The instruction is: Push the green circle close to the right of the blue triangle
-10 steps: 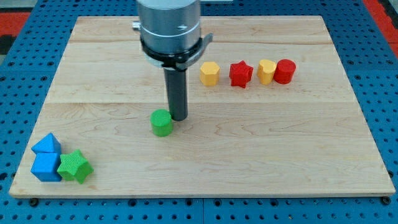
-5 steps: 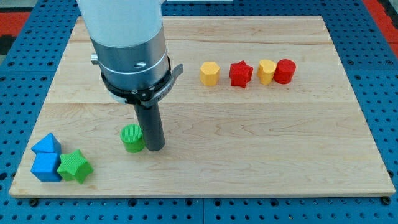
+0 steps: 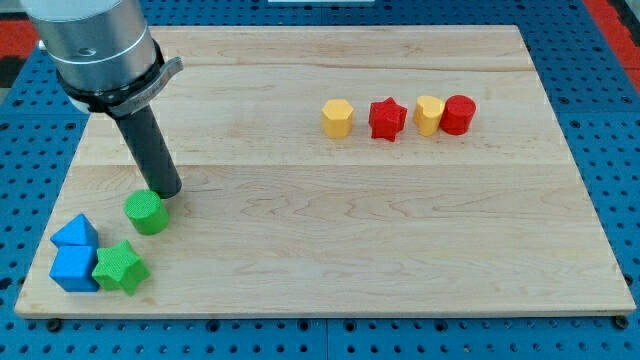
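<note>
Just right of the blue triangle [image 3: 75, 232] sits the green circle [image 3: 146, 212], my tip [image 3: 167, 193] touching its upper-right edge. No gripper exists, only a rod. Pushing further risks nudging the green star [image 3: 121, 267].

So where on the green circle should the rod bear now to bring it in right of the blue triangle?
Bear on the green circle's upper-right side wall. My tip sits there already, and the blue triangle lies toward the view's lower left.

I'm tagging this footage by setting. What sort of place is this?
Probably a robotics lab bench: a wooden board on a blue perforated base, small coloured blocks like the green circle, and my tip beside it.
</note>
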Controlling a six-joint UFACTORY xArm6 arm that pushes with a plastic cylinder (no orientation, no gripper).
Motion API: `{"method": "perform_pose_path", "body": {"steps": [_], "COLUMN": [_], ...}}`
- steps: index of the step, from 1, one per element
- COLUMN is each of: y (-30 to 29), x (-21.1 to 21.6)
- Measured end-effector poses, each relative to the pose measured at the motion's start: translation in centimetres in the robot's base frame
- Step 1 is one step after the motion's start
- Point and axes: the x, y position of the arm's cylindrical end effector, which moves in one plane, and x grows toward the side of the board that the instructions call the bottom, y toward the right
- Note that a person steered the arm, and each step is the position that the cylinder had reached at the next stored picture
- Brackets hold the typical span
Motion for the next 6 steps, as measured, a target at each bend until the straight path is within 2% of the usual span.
{"method": "perform_pose_path", "body": {"steps": [2, 6], "y": [0.2, -1.3], "x": [2.6, 2.9]}}
